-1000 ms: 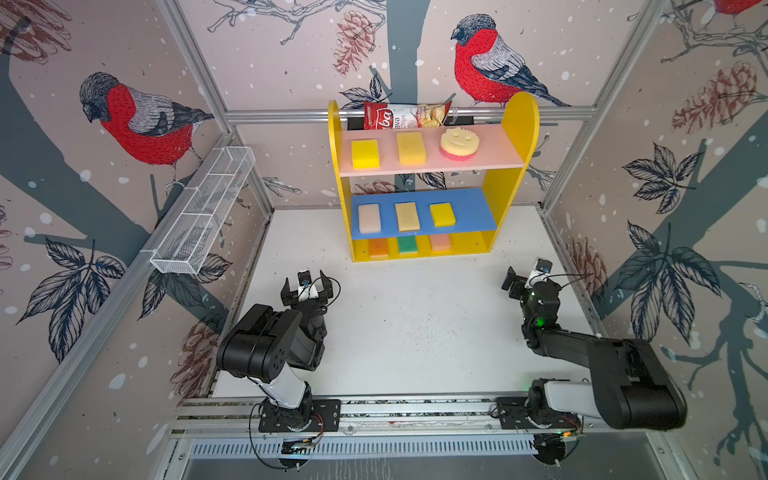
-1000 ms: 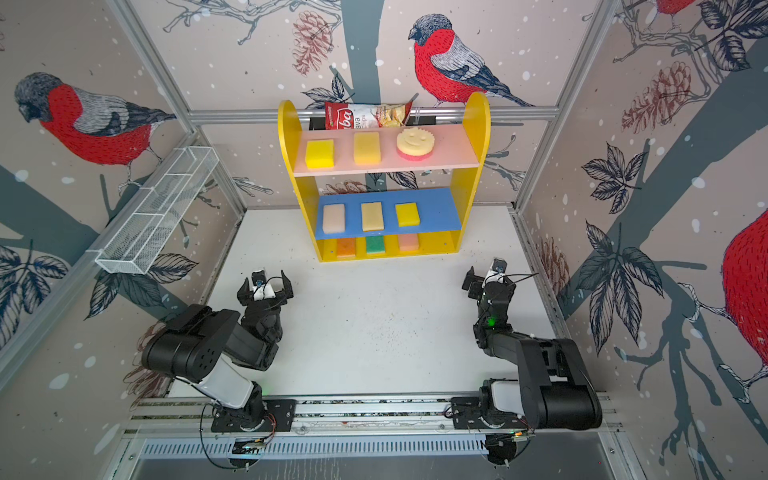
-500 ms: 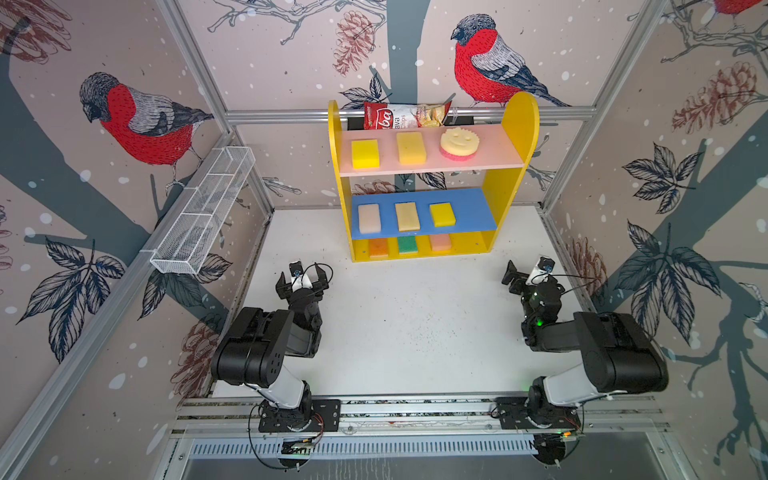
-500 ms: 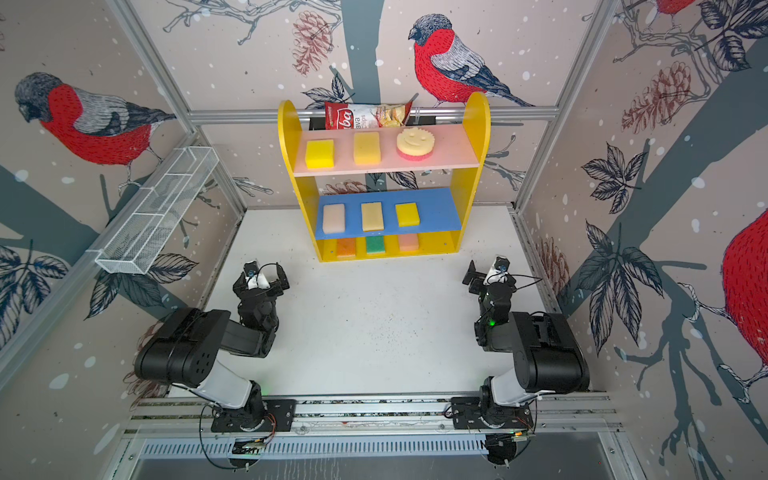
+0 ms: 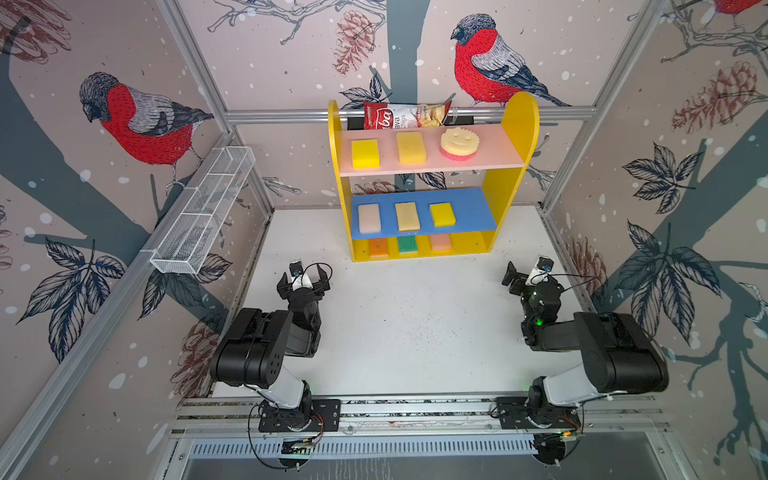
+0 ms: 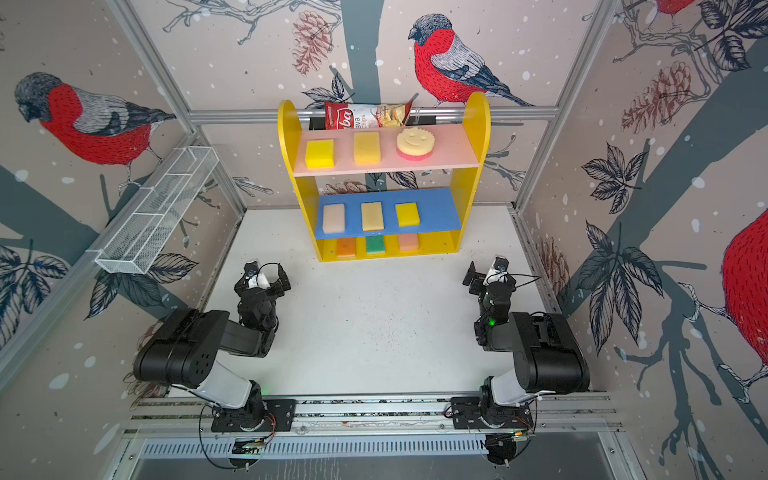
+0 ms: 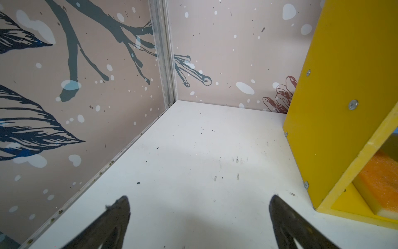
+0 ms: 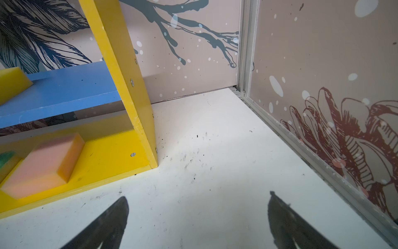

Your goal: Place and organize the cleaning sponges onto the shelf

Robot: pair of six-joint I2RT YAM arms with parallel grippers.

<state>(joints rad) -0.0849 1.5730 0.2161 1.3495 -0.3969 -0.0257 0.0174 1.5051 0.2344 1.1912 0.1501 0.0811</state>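
The shelf [image 5: 515,137] [image 6: 478,124] stands at the back of the table in both top views. Its pink board carries a yellow sponge [image 5: 365,153], a pale yellow one [image 5: 411,147] and the round smiley sponge [image 5: 459,143]. Three sponges lie on the blue board [image 5: 473,208] and three on the yellow base. My left gripper [image 5: 302,279] [image 7: 199,200] and right gripper [image 5: 525,274] [image 8: 197,199] hover low over bare table in front of the shelf, both open and empty. The left wrist view shows the orange sponge [image 7: 379,179]; the right wrist view shows the salmon sponge [image 8: 47,163].
A red-and-white chips bag [image 5: 405,115] lies behind the shelf's top. A white wire-mesh basket [image 5: 199,220] hangs on the left wall. Printed walls close in the table on three sides, near each gripper.
The right arm has folded in, its elbow drawn closer to its base. The left gripper turned and shifted slightly towards the shelf. Both grippers stayed open; the sponges have not moved.
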